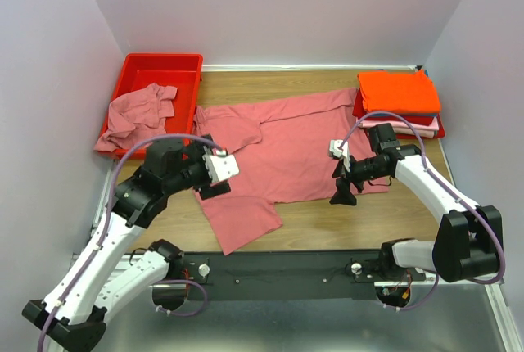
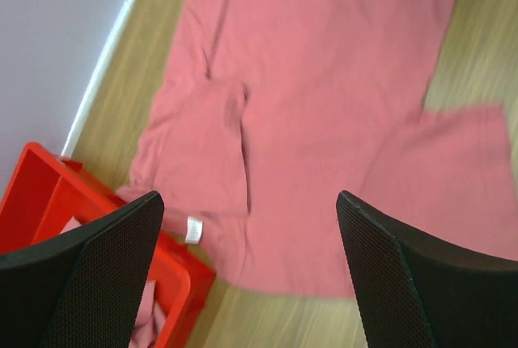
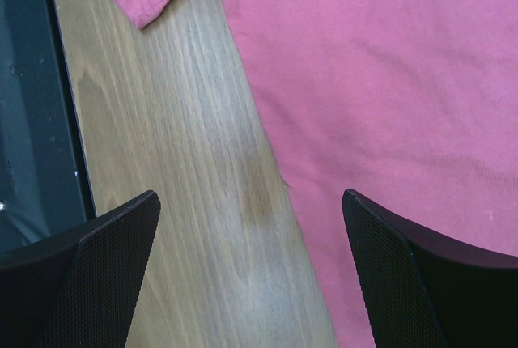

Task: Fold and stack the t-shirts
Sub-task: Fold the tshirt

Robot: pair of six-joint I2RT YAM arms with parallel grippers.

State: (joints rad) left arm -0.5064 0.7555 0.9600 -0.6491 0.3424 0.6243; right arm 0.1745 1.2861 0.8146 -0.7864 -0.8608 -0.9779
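Observation:
A large rose-pink t-shirt point(image 1: 282, 151) lies spread flat on the wooden table, one sleeve reaching toward the front. A second rose-pink shirt point(image 1: 141, 115) lies crumpled in and over the red bin. Folded shirts are stacked at the back right, a bright orange one point(image 1: 399, 90) on top. My left gripper point(image 1: 214, 190) hovers open over the spread shirt's left edge; its wrist view shows the shirt point(image 2: 324, 81) and a white tag point(image 2: 193, 229) between the open jaws point(image 2: 249, 200). My right gripper point(image 1: 341, 184) hovers open over the shirt's front right edge point(image 3: 388, 81), empty point(image 3: 249, 197).
The red plastic bin point(image 1: 184, 61) stands at the back left, and its corner shows in the left wrist view point(image 2: 44, 194). Pale pink and dark folded shirts point(image 1: 430, 127) lie under the orange one. The table's dark front rail point(image 3: 32, 121) runs beside the bare wood point(image 3: 186, 162).

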